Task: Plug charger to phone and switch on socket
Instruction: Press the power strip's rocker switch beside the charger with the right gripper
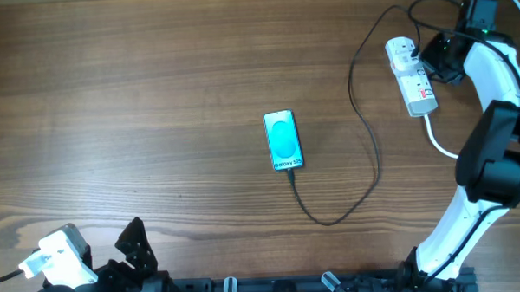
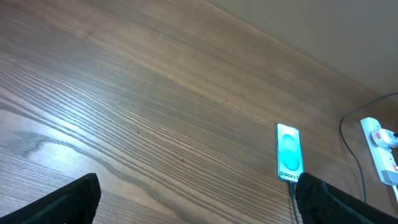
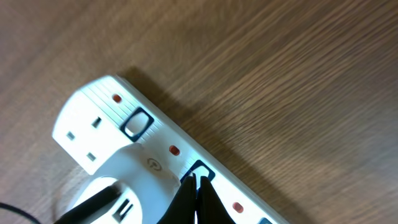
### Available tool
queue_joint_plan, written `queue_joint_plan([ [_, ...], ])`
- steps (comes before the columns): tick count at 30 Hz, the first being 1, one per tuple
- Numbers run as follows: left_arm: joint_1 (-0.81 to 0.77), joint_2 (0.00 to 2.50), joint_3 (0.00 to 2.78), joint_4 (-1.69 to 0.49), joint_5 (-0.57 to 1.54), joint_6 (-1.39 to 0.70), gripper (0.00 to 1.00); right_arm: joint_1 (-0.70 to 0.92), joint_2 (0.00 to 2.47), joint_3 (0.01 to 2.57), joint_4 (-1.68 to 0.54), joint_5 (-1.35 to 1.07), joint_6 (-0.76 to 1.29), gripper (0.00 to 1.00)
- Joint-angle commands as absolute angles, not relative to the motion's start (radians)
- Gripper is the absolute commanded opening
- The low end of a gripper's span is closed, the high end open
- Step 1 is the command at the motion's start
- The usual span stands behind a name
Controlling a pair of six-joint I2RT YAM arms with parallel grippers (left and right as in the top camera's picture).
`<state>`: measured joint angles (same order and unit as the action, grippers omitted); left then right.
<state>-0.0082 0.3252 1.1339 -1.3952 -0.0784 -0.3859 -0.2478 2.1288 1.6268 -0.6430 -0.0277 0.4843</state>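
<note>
The phone (image 1: 283,140) lies mid-table with its cyan screen up, and shows in the left wrist view (image 2: 289,152). The thin black charger cable (image 1: 364,116) runs from the phone's near end in a loop to a white plug (image 3: 134,186) seated in the socket (image 1: 411,76). The socket is a white power strip at the far right (image 3: 99,115). My right gripper (image 3: 198,180) is shut, its tips near a black rocker switch of the strip beside the plug. My left gripper (image 2: 199,202) is open and empty, raised at the near left.
The strip's thick white cord (image 1: 440,140) curves under the right arm. Another rocker switch (image 3: 137,123) and red indicator marks (image 3: 174,150) sit along the strip. The right arm (image 1: 494,146) stands over the right edge of the table.
</note>
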Motion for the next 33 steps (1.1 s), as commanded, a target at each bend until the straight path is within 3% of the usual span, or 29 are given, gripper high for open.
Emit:
queue_joint_plan([
  [1,-0.011,0.323,1.132,-1.394,-0.088,-0.373,1.0,-0.217,2.169,1.626,-0.643,-0.053,0.471,0.04],
  [13,-0.011,0.323,1.132,-1.394,-0.088,-0.373,1.0,-0.205,2.176,1.626,-0.641,0.019,0.435,0.04],
  [25,-0.011,0.323,1.132,-1.394,-0.088,-0.373,1.0,-0.159,2.229,1.626,-0.668,-0.067,0.365,0.05],
  [29,-0.011,0.323,1.132,-1.395,-0.088,-0.374,1.0,-0.16,2.191,1.653,-0.72,0.166,0.446,0.04],
  [33,-0.011,0.323,1.132,-1.394,-0.088,-0.373,1.0,-0.178,2.096,1.677,-0.696,0.191,0.418,0.05],
])
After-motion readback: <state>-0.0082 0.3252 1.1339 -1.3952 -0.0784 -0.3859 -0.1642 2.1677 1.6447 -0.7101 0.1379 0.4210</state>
